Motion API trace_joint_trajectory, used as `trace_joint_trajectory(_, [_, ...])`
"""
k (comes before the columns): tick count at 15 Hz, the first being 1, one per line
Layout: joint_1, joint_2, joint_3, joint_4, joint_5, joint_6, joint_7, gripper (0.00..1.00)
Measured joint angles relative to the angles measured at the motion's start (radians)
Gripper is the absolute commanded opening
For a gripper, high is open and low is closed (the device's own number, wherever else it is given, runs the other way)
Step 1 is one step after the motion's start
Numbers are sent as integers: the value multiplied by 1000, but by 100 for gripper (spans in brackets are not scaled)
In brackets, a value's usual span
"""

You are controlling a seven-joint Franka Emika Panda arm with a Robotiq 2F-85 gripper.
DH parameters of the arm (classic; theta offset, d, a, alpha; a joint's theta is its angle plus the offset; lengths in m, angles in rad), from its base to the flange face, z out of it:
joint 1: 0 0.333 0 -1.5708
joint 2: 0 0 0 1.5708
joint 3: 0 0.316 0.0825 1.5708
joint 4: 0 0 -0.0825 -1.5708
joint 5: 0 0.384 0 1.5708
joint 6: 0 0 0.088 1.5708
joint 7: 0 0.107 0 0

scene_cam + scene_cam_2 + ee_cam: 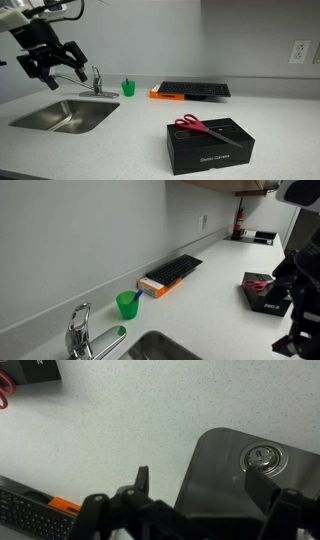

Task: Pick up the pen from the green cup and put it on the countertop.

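The green cup stands on the countertop near the back wall, between the faucet and the keyboard; it also shows in an exterior view. The blue pen leans inside it, only its tip showing above the rim. My gripper is open and empty, in the air above the sink, left of the cup and well apart from it. In the wrist view the open fingers frame the sink basin. The cup and pen are out of the wrist view.
A steel sink with a faucet lies below the gripper. A black keyboard with an orange box sits beside the cup. A black box carries red-handled scissors.
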Motion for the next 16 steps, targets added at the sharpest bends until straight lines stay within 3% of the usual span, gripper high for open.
trace_joint_trajectory(8, [0,48,-27,31,-25,0,-10,100])
trace_joint_trajectory(11, [-30,181,-59,137,-88,8,-19,100])
trace_joint_trajectory(16, [-42,476,-131,410,-101,10,-44,100])
